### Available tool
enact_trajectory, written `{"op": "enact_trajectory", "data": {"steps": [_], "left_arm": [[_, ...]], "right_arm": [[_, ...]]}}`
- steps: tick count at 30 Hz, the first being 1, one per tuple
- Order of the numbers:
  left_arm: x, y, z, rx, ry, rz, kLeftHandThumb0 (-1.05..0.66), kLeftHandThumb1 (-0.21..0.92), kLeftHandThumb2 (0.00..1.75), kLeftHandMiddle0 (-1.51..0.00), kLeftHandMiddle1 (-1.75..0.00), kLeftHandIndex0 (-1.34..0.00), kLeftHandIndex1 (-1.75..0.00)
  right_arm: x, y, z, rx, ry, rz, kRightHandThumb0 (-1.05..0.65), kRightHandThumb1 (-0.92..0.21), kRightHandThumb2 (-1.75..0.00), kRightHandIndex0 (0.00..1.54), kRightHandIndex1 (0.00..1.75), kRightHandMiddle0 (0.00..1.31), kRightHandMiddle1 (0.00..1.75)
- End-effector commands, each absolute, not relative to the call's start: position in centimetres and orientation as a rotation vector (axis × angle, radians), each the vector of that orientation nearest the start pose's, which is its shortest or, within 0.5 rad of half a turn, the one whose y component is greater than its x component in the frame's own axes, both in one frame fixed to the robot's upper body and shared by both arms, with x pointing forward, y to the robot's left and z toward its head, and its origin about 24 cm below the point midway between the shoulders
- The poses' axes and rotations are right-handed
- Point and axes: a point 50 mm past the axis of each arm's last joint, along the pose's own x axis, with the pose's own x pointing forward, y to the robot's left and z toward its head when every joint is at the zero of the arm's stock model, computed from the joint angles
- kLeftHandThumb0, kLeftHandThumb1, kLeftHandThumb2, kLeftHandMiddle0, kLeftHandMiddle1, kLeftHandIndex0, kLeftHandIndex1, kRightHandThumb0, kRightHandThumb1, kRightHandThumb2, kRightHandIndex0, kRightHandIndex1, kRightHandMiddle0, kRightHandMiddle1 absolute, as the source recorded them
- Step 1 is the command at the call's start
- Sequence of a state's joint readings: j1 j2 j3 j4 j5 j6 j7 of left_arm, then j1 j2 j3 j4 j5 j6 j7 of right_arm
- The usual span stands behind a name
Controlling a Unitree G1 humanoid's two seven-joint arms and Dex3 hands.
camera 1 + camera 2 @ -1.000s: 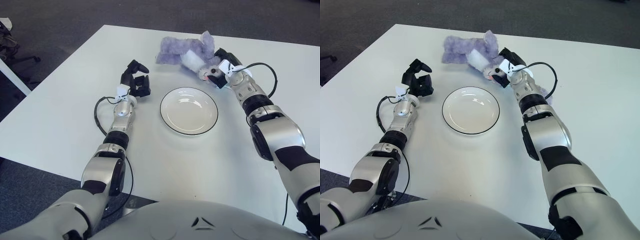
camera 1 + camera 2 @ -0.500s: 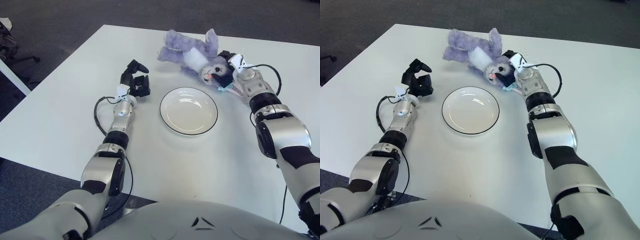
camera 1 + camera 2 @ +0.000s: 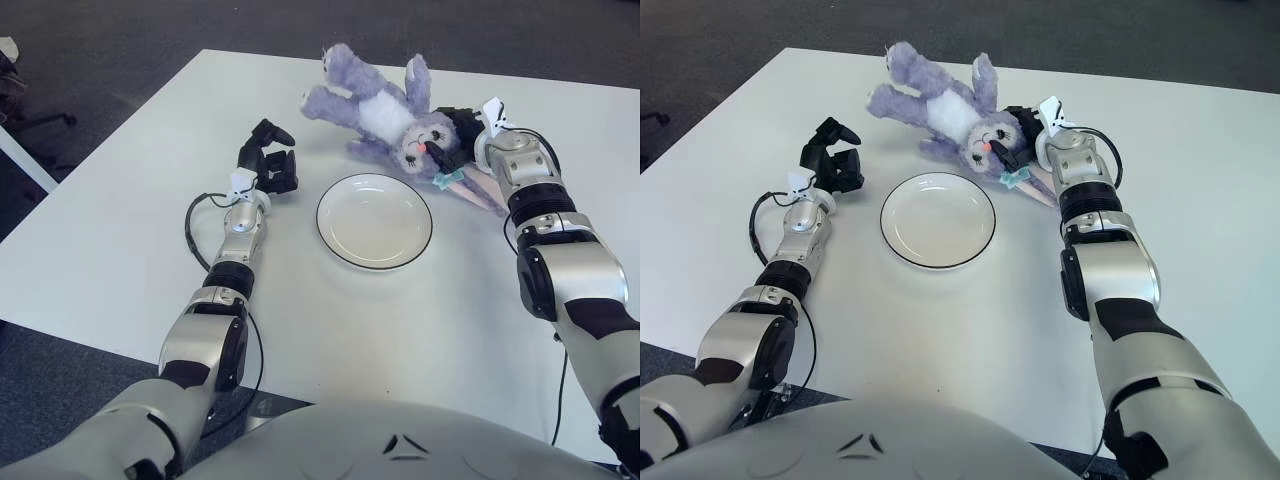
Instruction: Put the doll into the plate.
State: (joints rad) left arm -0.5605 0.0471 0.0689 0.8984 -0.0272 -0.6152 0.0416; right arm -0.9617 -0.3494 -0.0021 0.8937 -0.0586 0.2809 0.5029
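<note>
Fingers of the left hand (image 3: pixel 268 165) were curled on nothing, left of the white plate (image 3: pixel 374 221) and idle. Beyond the plate's far rim lay the purple plush bunny (image 3: pixel 385 117), its long axis running from the feet at far left to the head at near right. The right hand (image 3: pixel 458 142) was clamped on that head, so the plate lay toward the robot and to the left of this hand.

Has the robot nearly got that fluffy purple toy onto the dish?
Partly. The right hand has gripped the doll by its head. The doll is just beyond the plate, which holds nothing yet. Left hand is idle left of the plate. Carrying over and releasing remain.
</note>
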Motion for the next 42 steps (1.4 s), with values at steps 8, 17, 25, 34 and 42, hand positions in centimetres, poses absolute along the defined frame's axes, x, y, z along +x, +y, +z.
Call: {"op": "enact_trajectory", "data": {"steps": [8, 17, 25, 34, 42], "left_arm": [[30.5, 14.2, -0.6, 0.023, -0.029, -0.016, -0.44, 0.42, 1.18, -1.24, -1.75, -0.53, -1.75], [30.5, 14.3, -0.7, 0.021, -0.025, -0.022, -0.45, 0.42, 1.19, -1.24, -1.75, -0.53, -1.75], [30.6, 14.4, -0.6, 0.027, -0.027, -0.023, -0.45, 0.42, 1.19, -1.25, -1.75, -0.53, -1.75], [30.6, 14.3, -0.7, 0.032, -0.025, -0.016, -0.45, 0.42, 1.19, -1.25, -1.75, -0.53, -1.75], [30.7, 14.4, -0.7, 0.033, -0.022, -0.016, -0.45, 0.41, 1.20, -1.26, -1.75, -0.54, -1.75]], "right_arm": [[39.0, -19.1, 17.5, -0.080, 0.317, 0.473, 0.00, 0.00, -1.60, 0.95, 1.49, 0.63, 1.75], [37.9, -19.0, 18.7, -0.041, 0.329, 0.478, 0.00, 0.00, -1.56, 0.98, 1.39, 0.64, 1.75], [37.4, -18.9, 19.5, -0.044, 0.310, 0.481, 0.00, -0.01, -1.55, 0.98, 1.37, 0.65, 1.75], [36.4, -18.7, 20.4, -0.018, 0.337, 0.491, 0.00, -0.03, -1.52, 0.96, 1.36, 0.63, 1.75], [35.8, -18.6, 20.6, 0.002, 0.329, 0.546, 0.00, -0.06, -1.49, 0.94, 1.36, 0.62, 1.75]]}}
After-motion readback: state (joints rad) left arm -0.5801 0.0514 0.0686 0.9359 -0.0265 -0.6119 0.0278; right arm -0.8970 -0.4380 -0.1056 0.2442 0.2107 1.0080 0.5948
